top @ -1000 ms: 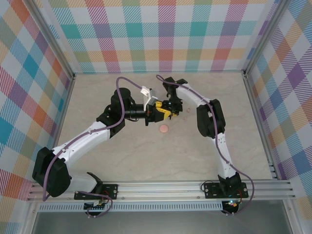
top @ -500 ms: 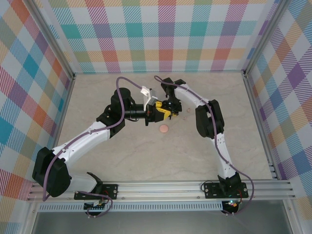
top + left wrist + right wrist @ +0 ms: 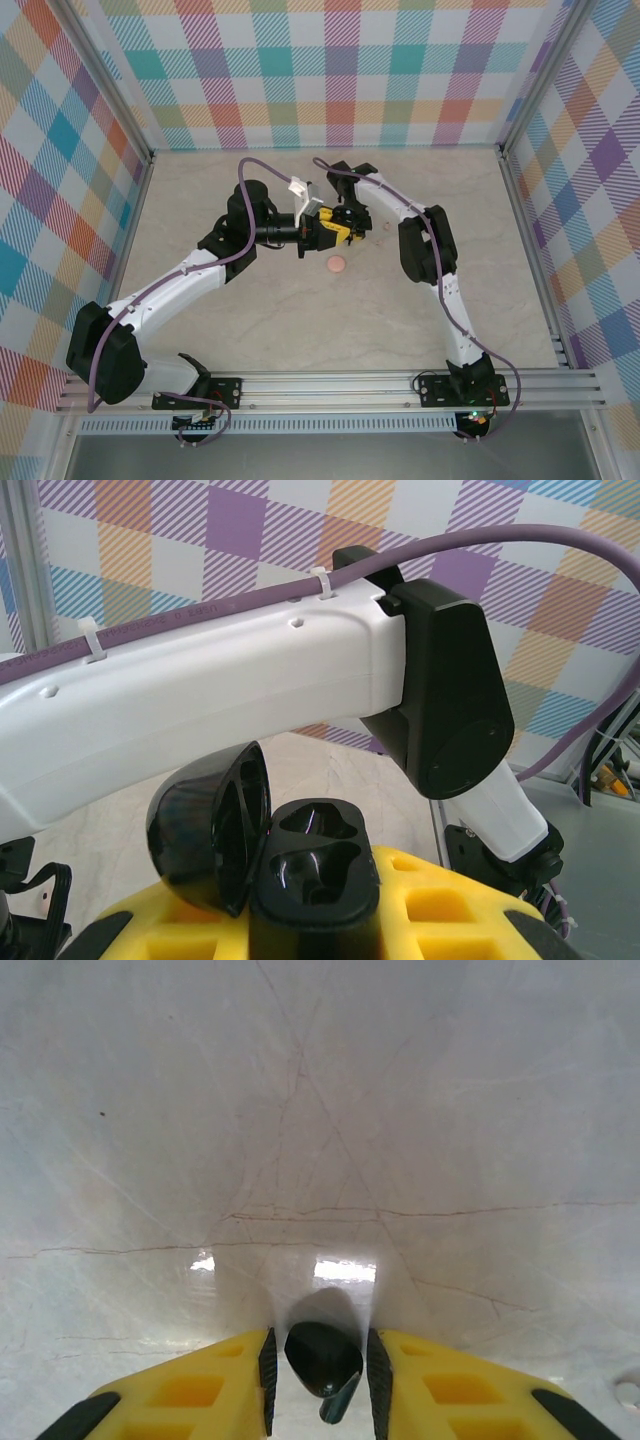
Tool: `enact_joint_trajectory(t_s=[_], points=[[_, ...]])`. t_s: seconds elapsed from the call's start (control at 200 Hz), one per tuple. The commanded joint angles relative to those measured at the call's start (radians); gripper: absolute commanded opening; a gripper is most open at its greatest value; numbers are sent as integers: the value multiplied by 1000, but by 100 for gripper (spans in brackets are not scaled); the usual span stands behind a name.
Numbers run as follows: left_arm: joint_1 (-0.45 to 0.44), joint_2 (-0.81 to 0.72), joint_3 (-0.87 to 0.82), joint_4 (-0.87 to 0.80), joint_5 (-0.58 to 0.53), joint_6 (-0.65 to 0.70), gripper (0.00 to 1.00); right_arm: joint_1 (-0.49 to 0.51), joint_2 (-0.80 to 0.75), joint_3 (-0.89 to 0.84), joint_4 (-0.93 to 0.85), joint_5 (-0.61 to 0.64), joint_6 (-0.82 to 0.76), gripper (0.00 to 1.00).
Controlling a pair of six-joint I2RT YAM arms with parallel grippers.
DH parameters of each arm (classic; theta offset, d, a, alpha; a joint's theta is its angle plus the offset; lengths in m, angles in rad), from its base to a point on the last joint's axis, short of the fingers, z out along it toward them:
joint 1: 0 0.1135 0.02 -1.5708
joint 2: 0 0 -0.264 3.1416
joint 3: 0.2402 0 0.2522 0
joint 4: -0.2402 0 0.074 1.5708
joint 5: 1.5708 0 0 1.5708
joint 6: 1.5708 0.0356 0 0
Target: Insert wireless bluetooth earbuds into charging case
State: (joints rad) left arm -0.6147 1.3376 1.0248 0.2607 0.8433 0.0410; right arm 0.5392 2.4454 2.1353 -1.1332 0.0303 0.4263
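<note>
Cannot see the base of the open black case [image 3: 315,875] in the left gripper [image 3: 315,920], nor identify the tiny pink speck [image 3: 385,228] from above.

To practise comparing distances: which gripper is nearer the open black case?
Left. The left gripper clamps the black case; the right gripper, closing on a black earbud, is far below it, near the table top.
</note>
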Motion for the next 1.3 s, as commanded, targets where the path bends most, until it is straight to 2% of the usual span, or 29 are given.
enact_joint_trajectory(t_s=[0.0, 0.16, 0.295, 0.49, 0.77, 1.035, 1.295], points=[[-7, -22, 1, 6, 4, 2, 5, 10, 56, 18, -37, 12, -8, 33], [-7, -25, 1, 5, 3, 3, 4, 9, 71, 25, -27, 28, -7, 32], [-7, -28, -1, 6, 3, 0, 5, 4, 76, 23, -21, 33, -12, 25], [-6, -31, -6, 0, -6, 1, 5, -14, 33, -29, 40, 13, -41, 22], [-6, -27, -15, -44, -64, 3, 5, -61, -154, -278, 250, -61, -98, 22], [-4, 11, -41, -32, -198, -44, 5, -113, -336, -515, 451, -162, -116, 21], [3, 65, -73, -35, -337, -103, 5, -140, -495, -687, 565, -200, -110, 21]])
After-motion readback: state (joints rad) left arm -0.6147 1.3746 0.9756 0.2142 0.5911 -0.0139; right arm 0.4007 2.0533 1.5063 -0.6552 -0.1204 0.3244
